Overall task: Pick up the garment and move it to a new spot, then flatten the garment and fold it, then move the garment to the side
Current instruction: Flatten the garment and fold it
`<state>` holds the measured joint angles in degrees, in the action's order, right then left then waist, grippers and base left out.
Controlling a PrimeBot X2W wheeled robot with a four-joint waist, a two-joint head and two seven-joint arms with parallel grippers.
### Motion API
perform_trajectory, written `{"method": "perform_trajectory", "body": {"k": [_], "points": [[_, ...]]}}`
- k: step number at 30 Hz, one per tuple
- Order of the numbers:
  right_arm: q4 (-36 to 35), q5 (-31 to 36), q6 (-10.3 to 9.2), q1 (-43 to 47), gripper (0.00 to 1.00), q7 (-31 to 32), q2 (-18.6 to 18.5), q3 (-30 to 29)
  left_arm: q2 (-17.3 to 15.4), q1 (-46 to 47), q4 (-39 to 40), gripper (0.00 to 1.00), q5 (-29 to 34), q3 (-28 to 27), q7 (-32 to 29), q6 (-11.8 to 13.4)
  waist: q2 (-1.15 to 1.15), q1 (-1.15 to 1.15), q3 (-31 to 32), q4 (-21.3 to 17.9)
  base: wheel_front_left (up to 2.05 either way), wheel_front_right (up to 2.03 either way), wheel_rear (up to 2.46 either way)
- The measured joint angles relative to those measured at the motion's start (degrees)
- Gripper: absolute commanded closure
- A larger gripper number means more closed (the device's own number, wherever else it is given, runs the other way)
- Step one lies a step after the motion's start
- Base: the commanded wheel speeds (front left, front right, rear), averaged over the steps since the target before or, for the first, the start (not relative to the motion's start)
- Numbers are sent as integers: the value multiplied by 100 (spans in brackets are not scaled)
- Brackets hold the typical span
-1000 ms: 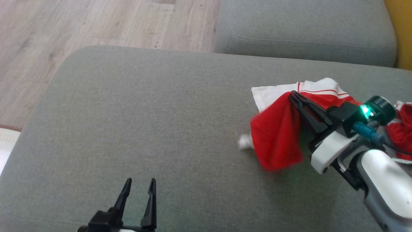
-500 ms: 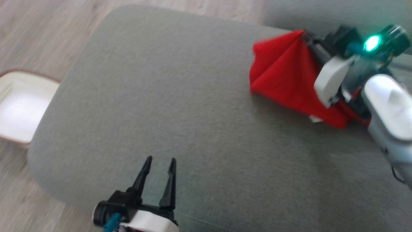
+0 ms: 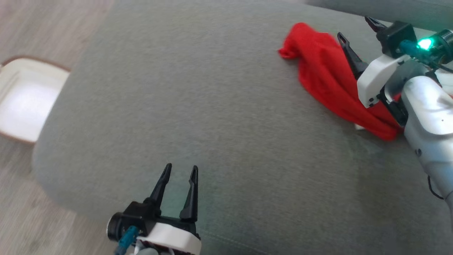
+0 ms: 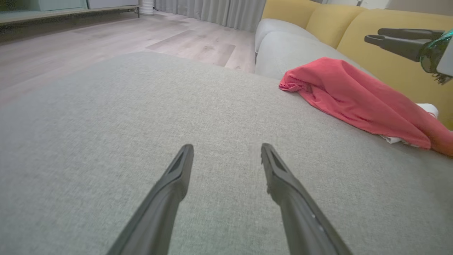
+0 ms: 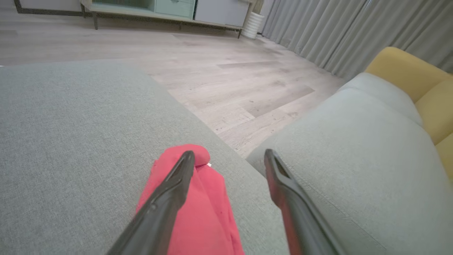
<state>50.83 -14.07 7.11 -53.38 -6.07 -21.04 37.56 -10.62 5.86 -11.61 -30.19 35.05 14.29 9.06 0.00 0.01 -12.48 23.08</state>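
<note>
Item 1: garment [image 3: 325, 74], red soft knit, rumpled into a long ridge with a white scrap at its near end. You will find it at the far right of the cushion, close to the edge.
Item 2: cushion [image 3: 198, 117], grey woven cloth with rounded corners. You have a broad bare stretch from your left gripper to the garment.
Item 3: tray [image 3: 9, 74], brown-rimmed with a pale inside, on the wood floor [image 3: 42, 24] off the cushion's left edge.
Item 4: right gripper [image 3: 354, 27], fingers spread, raised over the garment and gripping nothing.
Item 5: left gripper [image 3: 181, 167], fingers apart, above the near edge.
</note>
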Motion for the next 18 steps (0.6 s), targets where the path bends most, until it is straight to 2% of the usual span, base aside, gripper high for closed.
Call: {"method": "perform_trajectory", "body": {"k": [7,13,18], "points": [[-268,-221,0,299,0,-535,-122,120,-31,-38,12,0,92,-109,0,-2,0,-1,195,-637,0,0,0],[-427,-259,0,1347,0,-559,-433,256,-135,-51,75,0,93,-152,0,2,0,-2,381,-1097,0,0,0],[-541,-257,0,1817,0,-511,-591,289,-148,-54,118,0,94,-151,0,5,0,-2,388,-1257,0,0,0]]}}
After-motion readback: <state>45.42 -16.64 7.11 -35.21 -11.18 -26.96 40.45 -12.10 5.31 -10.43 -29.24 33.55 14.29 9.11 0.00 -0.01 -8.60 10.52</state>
